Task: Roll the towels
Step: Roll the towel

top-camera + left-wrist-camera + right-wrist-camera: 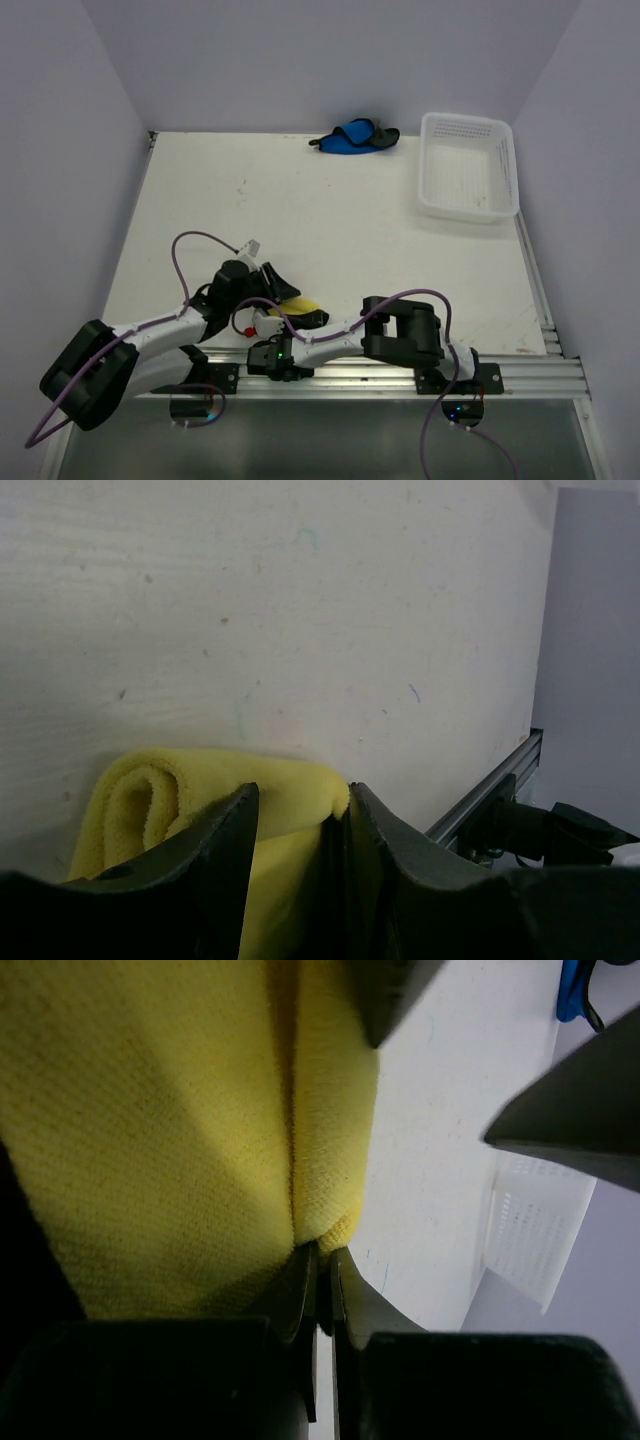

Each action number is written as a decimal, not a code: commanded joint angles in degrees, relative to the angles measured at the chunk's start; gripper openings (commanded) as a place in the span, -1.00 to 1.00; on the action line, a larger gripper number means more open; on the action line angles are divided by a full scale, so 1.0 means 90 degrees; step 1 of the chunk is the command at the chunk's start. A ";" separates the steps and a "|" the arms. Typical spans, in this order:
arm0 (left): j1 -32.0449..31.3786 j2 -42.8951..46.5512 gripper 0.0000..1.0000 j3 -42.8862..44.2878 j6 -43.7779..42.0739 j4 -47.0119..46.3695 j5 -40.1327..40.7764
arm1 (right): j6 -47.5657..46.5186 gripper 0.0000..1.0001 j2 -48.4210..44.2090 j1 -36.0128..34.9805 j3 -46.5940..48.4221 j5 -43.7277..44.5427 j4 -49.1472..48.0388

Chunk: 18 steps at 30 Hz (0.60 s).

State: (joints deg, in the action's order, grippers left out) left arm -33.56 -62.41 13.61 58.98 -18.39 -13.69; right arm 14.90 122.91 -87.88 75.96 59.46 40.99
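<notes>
Yellow towel [300, 310], half rolled at the near edge of the surface [330, 220], is clasped by the part-spread left claw [302, 795] and pinched by the narrow right claw [322, 1255]; next, seemingly, tighten the roll, then fetch the far blue towel [350, 137].

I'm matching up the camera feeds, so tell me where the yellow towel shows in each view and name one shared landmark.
Top external: yellow towel low, left of centre, mostly hidden by the arms.
Left wrist: bottom left, rolled, between the fingers of the left hand.
Right wrist: fills the left half, edge pinched by the right hand.
Shared landmark: the white table, in all three.
</notes>
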 commanded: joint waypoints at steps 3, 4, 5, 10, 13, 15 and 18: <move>-0.0060 -0.0194 -0.09 -0.0457 0.0097 -0.0261 0.0183 | 0.0171 -1.00 -0.0151 -0.0070 -0.0091 -0.0435 -0.0316; -0.0060 -0.0214 -0.10 -0.0496 0.0087 -0.0251 0.0222 | 0.0171 -1.00 -0.0161 -0.0070 -0.0081 -0.0445 -0.0336; -0.0060 -0.0243 -0.10 -0.0554 0.0097 -0.0213 0.0261 | 0.0190 -1.00 -0.0200 -0.0070 -0.0100 -0.0445 -0.0336; -0.0060 -0.0243 -0.12 -0.0740 0.0136 -0.0183 0.0506 | 0.0278 -0.79 -0.0405 -0.0070 -0.0179 -0.0435 -0.0502; -0.0060 -0.0243 -0.13 -0.0867 0.0175 -0.0183 0.0584 | 0.0356 -0.74 -0.0590 -0.0070 -0.0266 -0.0445 -0.0609; -0.0060 -0.0243 -0.13 -0.0916 0.0185 -0.0241 0.0603 | 0.0376 -0.74 -0.0727 -0.0070 -0.0374 -0.0513 -0.0774; -0.0060 -0.0272 -0.13 -0.0965 0.0156 -0.0232 0.0672 | 0.0464 -0.60 -0.1039 -0.0060 -0.0540 -0.0649 -0.0970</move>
State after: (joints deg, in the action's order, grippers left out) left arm -33.91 -63.86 7.16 60.99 -23.92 -11.42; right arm 16.47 118.30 -88.03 72.38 56.97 36.27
